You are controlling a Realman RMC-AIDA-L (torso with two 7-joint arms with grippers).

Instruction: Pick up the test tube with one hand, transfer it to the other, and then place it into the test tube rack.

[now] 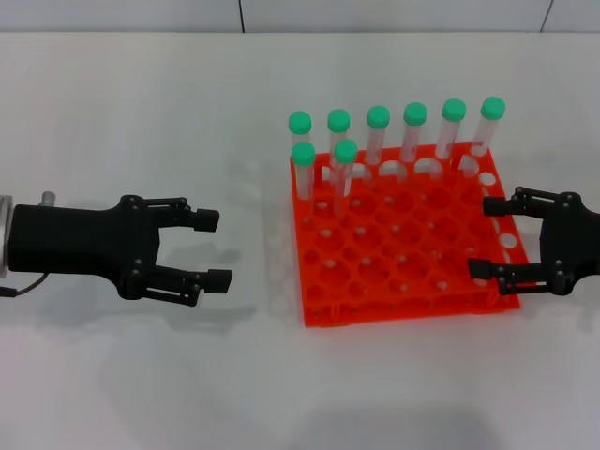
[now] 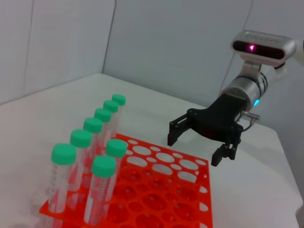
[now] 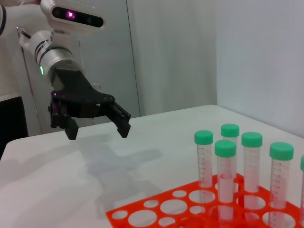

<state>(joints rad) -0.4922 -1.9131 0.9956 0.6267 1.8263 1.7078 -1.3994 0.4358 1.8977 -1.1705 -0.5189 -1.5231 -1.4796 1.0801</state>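
Eight test tubes (image 1: 345, 167) are being held upright in the test tube rack (image 1: 403, 258), green caps pointing up, long axes vertical. The left gripper (image 1: 212, 249) is being held over the table (image 1: 141, 122) well left of the rack, jaws wide and empty. The right gripper (image 1: 488, 238) is being held at the rack's right edge, jaws likewise wide and empty.

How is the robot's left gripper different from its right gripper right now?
The left gripper hangs over bare table, well clear of the rack; the right gripper sits over the rack's right edge. In the head view the left gripper shows a long black wrist, while the right gripper is cut off at the picture's edge. Both are black, hold nothing, and have open jaws pointing toward each other.
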